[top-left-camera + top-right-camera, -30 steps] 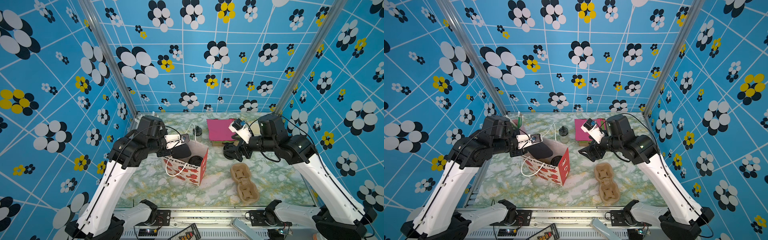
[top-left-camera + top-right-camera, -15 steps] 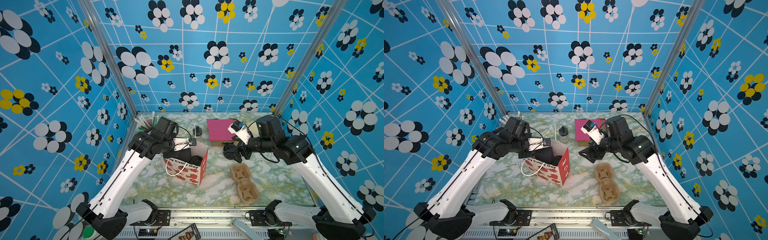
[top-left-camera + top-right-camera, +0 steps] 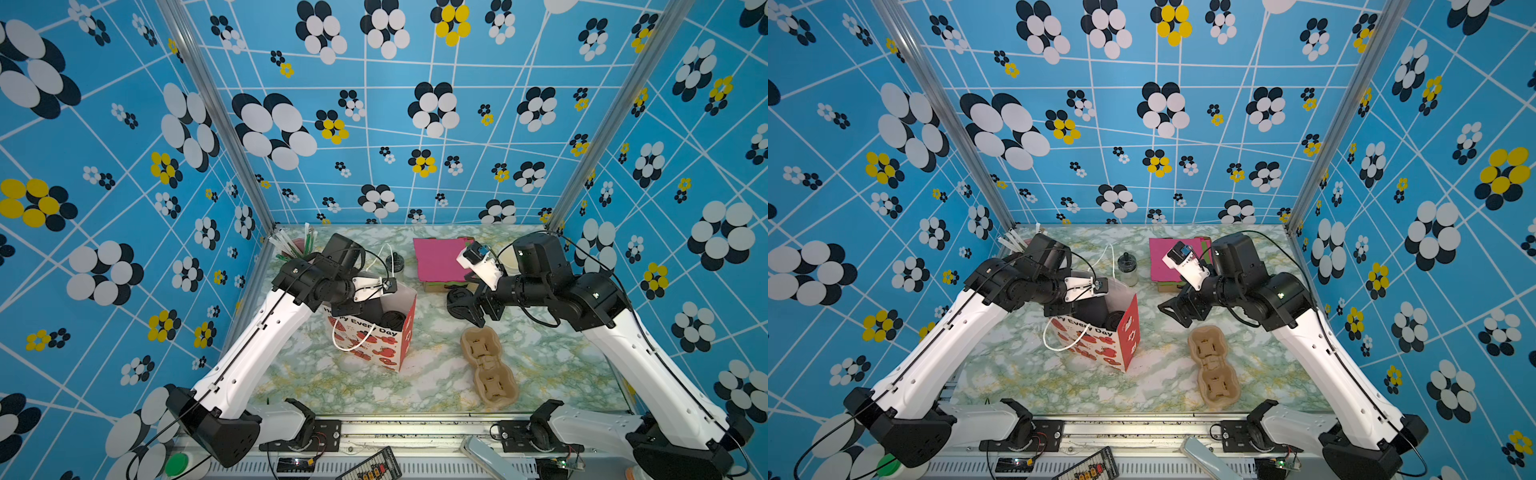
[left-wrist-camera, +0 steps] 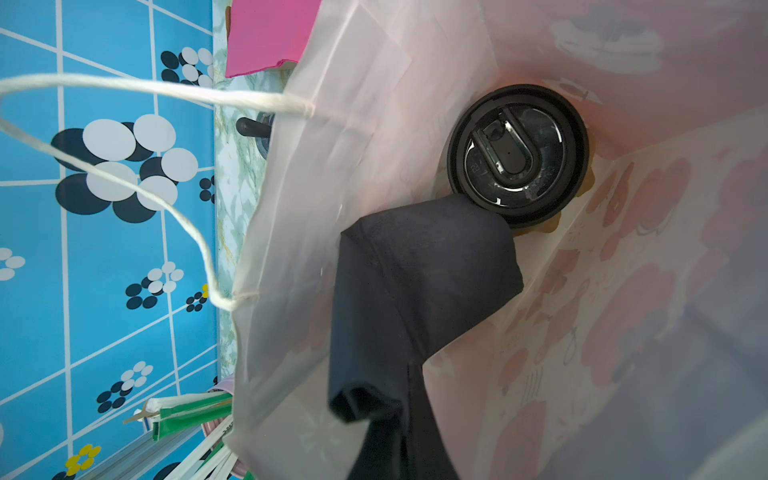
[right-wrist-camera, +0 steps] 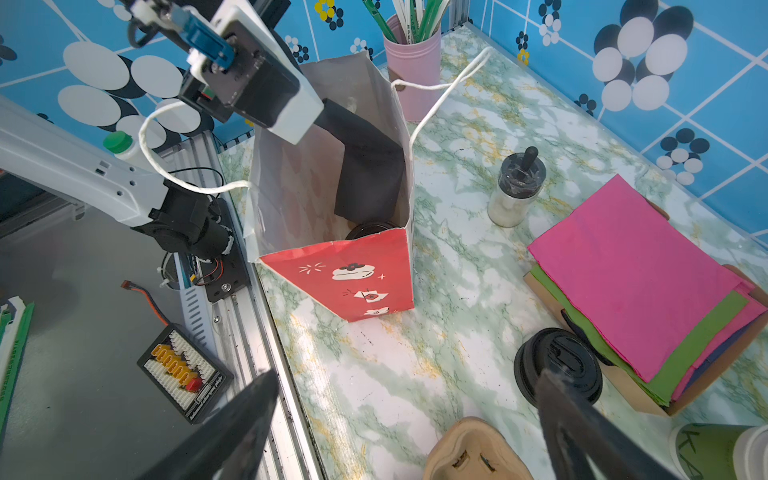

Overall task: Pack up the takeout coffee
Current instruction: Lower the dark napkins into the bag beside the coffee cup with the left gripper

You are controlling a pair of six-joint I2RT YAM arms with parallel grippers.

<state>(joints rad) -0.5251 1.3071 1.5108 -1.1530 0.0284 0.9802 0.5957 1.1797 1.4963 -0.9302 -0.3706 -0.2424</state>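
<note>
The takeout coffee (image 4: 517,156) stands upright in a far corner inside the red and white paper bag (image 3: 374,345), with only its black sip lid showing (image 3: 392,320) (image 3: 1113,321). My left gripper (image 3: 365,305) (image 4: 399,449) hangs over the bag's mouth. It is shut on a dark napkin (image 4: 424,282) (image 5: 370,166) that droops into the bag, its lower edge lying over the lid's rim. My right gripper (image 3: 463,305) (image 5: 405,419) is open and holds nothing, hovering to the right of the bag, above the marble table (image 3: 436,382).
A brown pulp cup carrier (image 3: 488,365) lies front right. A squat stack of black lids (image 5: 557,370) sits beside a box of coloured napkins (image 5: 640,274). A glass shaker (image 5: 517,187), a pink cup of straws (image 5: 411,62) and green paper cups (image 5: 723,453) stand around.
The left arm has stretched out lower toward the bag and carried the dark napkin down into it. The right gripper stays open and has barely shifted.
</note>
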